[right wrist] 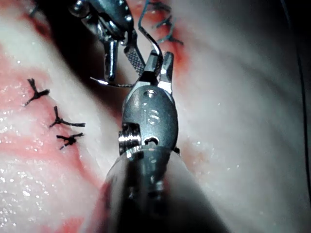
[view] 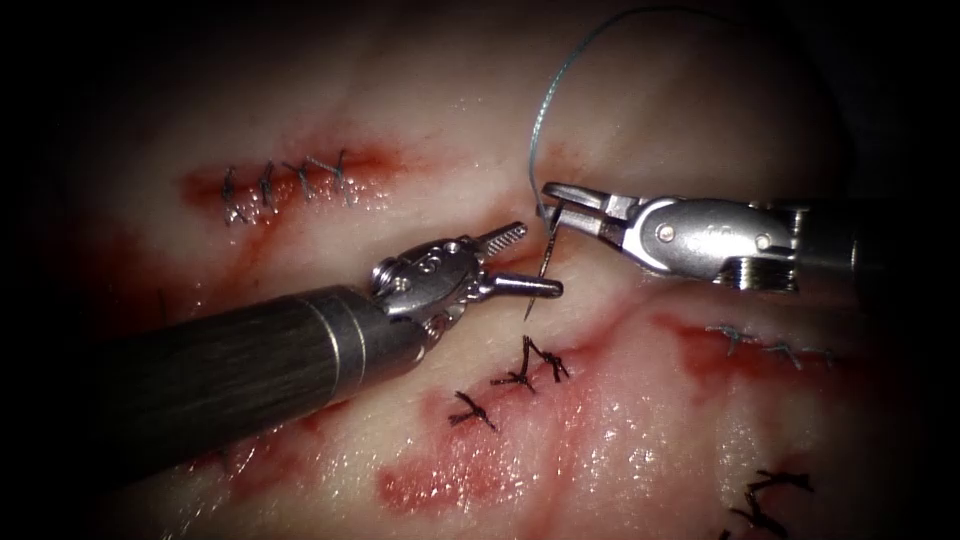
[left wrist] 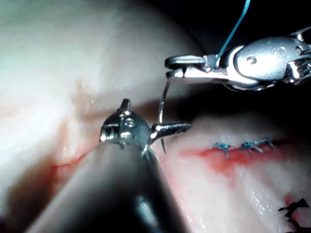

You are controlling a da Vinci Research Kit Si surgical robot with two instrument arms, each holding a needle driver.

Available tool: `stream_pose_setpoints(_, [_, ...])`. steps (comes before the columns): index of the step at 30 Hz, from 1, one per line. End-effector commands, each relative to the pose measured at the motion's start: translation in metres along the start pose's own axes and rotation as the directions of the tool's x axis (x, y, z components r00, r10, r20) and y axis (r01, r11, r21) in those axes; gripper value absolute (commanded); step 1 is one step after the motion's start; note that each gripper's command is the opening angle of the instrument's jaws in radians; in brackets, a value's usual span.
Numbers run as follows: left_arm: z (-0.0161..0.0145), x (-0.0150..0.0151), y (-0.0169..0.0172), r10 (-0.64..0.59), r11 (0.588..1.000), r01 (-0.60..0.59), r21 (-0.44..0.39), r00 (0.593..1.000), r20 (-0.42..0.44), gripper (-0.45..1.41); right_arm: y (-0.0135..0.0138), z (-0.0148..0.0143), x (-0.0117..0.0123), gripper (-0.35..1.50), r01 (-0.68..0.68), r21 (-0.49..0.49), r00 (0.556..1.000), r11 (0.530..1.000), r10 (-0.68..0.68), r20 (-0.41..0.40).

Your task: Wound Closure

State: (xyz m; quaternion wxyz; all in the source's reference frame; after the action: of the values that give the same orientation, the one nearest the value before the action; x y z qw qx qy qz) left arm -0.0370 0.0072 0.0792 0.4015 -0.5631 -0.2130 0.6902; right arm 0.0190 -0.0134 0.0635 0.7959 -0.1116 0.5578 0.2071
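My right tool (view: 550, 200) comes in from the right and is shut on the curved needle (view: 549, 245) near its thread end. The needle hangs downward, its tip free just above the tissue (view: 650, 440), not in it. My left tool (view: 540, 260) reaches in from the lower left with its jaws open around the needle's middle, holding nothing. The blue thread (view: 545, 100) rises from the right tool's jaws and arcs up and to the right. The left wrist view has the needle (left wrist: 162, 104) dropping from the right tool (left wrist: 170, 68) across the left tool (left wrist: 158, 114).
Black knotted stitches (view: 530, 365) sit just below the needle tip, more at the lower right (view: 770, 495). Blue stitched cuts lie at the upper left (view: 290, 185) and right (view: 770, 345). Red fluid (view: 430, 485) stains the tissue around them.
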Motion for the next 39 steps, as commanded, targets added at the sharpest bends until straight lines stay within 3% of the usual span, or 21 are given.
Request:
stream_pose_setpoints(1, [0.0007,0.0002,-0.0006,0.018,1.0,-0.018,0.002,1.0,-0.001,1.21,0.0007,0.0006,-0.001,-0.35,0.01,0.002,1.0,1.0,-0.01,-0.004])
stream_pose_setpoints(9, [0.0,-0.0009,-0.0013,0.159,0.985,-0.16,0.069,0.987,0.018,1.25,0.002,0.0024,-0.0048,-0.35,0.067,0.092,0.997,0.993,-0.062,-0.051])
stream_pose_setpoints(12, [0.0002,-0.0018,-0.002,0.203,0.974,-0.21,0.089,0.976,0.085,1.25,0.0022,0.0032,-0.0056,-0.35,0.121,0.115,0.991,0.986,-0.114,-0.068])
stream_pose_setpoints(14, [0.0004,-0.0034,-0.0038,0.27,0.953,-0.287,0.094,0.949,0.166,1.15,0.0025,0.0039,-0.0057,-0.35,0.174,0.133,0.983,0.976,-0.163,-0.085])
stream_pose_setpoints(20, [0.0007,-0.0066,-0.006,0.3,0.941,-0.33,0.075,0.917,0.264,1.01,0.0027,0.0048,-0.0063,-0.35,0.186,0.183,0.982,0.965,-0.179,-0.054])
stream_pose_setpoints(23, [0.0009,-0.0083,-0.0063,0.356,0.917,-0.395,0.047,0.868,0.346,0.74,0.0031,0.0054,-0.0072,-0.35,0.203,0.167,0.979,0.965,-0.197,-0.055])
stream_pose_setpoints(25, [0.001,-0.0087,-0.0064,0.369,0.911,-0.409,0.042,0.858,0.357,0.66,0.0032,0.0055,-0.0073,-0.35,0.204,0.165,0.979,0.965,-0.197,-0.053])
stream_pose_setpoints(26, [0.001,-0.0099,-0.0065,0.42,0.887,-0.462,0.025,0.827,0.373,-0.06,0.0034,0.0058,-0.0075,-0.35,0.233,0.159,0.972,0.959,-0.226,-0.056])
stream_pose_setpoints(27, [0.001,-0.0099,-0.0065,0.42,0.887,-0.462,0.025,0.827,0.373,-0.06,0.0034,0.0058,-0.0075,-0.35,0.233,0.159,0.972,0.959,-0.226,-0.056])
stream_pose_setpoints(29, [0.0011,-0.0105,-0.0067,0.44,0.876,-0.482,0.019,0.814,0.378,-0.32,0.0034,0.006,-0.0075,-0.35,0.255,0.154,0.967,0.955,-0.248,-0.066])
stream_pose_setpoints(34, [0.0013,-0.0121,-0.0078,0.45,0.867,-0.499,-0.01,0.773,0.448,-0.42,0.0029,0.007,-0.0083,-0.35,0.325,0.135,0.944,0.936,-0.312,-0.109])
stream_pose_setpoints(36, [0.001,-0.0132,-0.0089,0.463,0.857,-0.514,-0.033,0.741,0.486,-0.42,0.0022,0.0081,-0.0093,-0.35,0.365,0.118,0.925,0.924,-0.345,-0.162])
stream_pose_setpoints(39, [0.0009,-0.0133,-0.0094,0.465,0.855,-0.517,-0.035,0.735,0.494,-0.42,0.0019,0.0085,-0.0096,-0.35,0.376,0.122,0.919,0.918,-0.353,-0.175])
